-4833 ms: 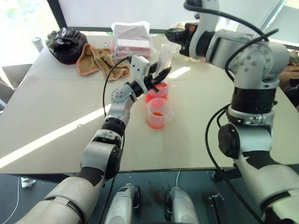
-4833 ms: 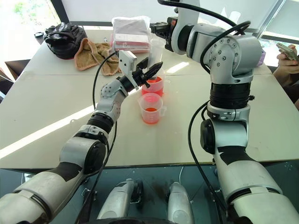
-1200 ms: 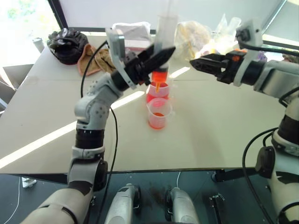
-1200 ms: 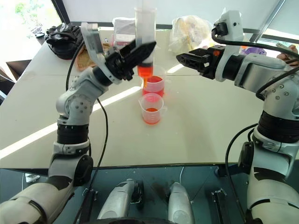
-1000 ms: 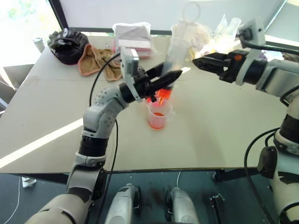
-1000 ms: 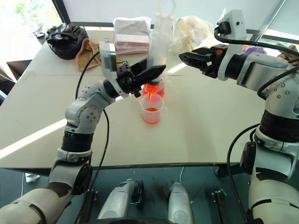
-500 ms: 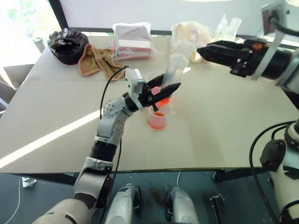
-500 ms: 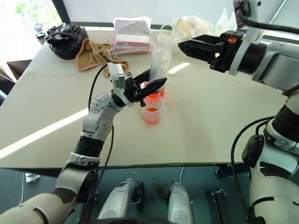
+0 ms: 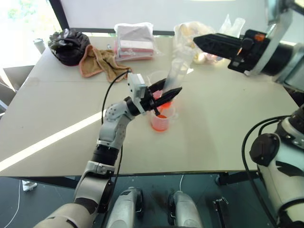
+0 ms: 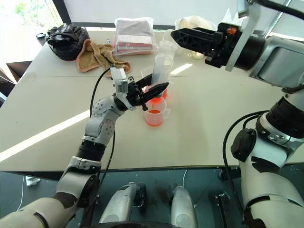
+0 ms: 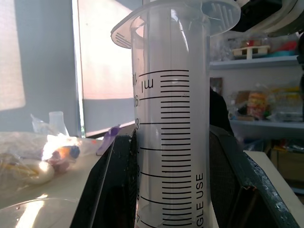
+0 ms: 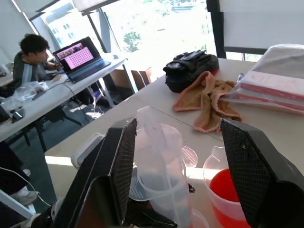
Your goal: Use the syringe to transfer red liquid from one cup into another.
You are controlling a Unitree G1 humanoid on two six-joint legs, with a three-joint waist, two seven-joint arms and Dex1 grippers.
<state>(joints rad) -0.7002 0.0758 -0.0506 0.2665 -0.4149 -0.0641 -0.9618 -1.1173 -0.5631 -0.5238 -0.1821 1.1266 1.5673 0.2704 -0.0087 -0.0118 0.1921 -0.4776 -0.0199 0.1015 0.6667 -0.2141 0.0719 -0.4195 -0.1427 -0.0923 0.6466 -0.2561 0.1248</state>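
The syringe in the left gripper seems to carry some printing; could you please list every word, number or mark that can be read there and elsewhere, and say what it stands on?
"ml": on the syringe barrel, at the top of its black scale lines.
"GLE USE": lengthwise low on the same barrel; the start is cut off.
Scale numbers beside the lines: turned away around the barrel, unreadable.
Laptop screen behind the table: pink, too small to read.

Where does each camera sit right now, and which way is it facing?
Left and right eye views: on the head, looking forward and down over the table; both arms show, the left hand shut on the syringe above the smaller beaker.
Left wrist view: along the left hand's fingers, close on the syringe barrel.
Right wrist view: along the open right hand, looking at the syringe top, the larger beaker and a towel.
Shared: the syringe.
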